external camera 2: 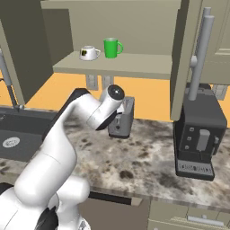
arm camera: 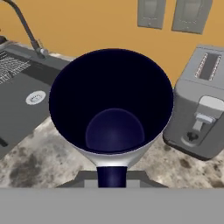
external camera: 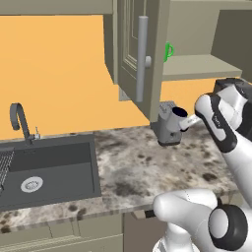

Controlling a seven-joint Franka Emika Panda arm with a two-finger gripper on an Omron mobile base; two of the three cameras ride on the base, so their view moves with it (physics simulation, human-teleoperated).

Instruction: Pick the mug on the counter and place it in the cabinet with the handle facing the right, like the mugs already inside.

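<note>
I am holding the mug (arm camera: 111, 107) up off the counter (external camera: 128, 167), with the toaster (arm camera: 201, 118) just beside it. My gripper (arm camera: 112, 175) is clamping the handle of the mug, both fingers outside the dark cup. The cabinet (external camera 2: 117, 65) shelf is lying above me and further forward.

To do this step well, I am judging that I need to keep the rim level while rising, clear the front lip of the shelf, then swing in toward the bare stretch to the side of the green mug (external camera 2: 111, 47). The open door (external camera: 140, 54) is hanging close above my jaws, so the climb should stay wide of its long bar handle (external camera: 142, 59). I have the handle between my jaws, so its heading needs checking before setting down.

The right base view is showing both cups already on the shelf, the white cup (external camera 2: 89, 53) and the green one, plus the coffee machine (external camera 2: 197, 132). The left base view is giving me just a green loop past the door, yet it is showing the mug in front of the toaster. My hand view is looking straight into the cup, with the sink (arm camera: 26, 94) off to one side.
</note>
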